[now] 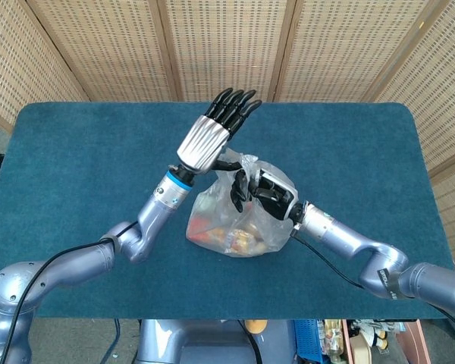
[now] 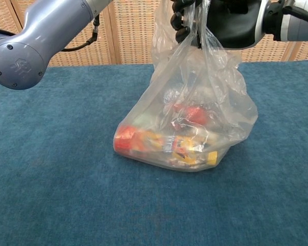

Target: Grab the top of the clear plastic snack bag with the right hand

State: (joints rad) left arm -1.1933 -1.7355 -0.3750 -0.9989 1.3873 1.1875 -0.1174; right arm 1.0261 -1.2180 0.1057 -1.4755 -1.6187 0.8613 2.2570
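Note:
A clear plastic snack bag (image 1: 239, 216) (image 2: 190, 120) with red, orange and yellow packets inside sits on the blue table (image 1: 76, 167). My right hand (image 1: 256, 189) (image 2: 215, 18) grips the gathered top of the bag, holding the plastic pulled upward above the snacks. My left hand (image 1: 212, 133) is raised above and left of the bag, fingers straight and spread, holding nothing. In the chest view only its forearm (image 2: 46, 31) shows, at the upper left.
The bag stands near the middle of the table. Woven screen panels (image 1: 227, 45) close off the far side. Bins and cables (image 1: 349, 337) lie below the table's near edge.

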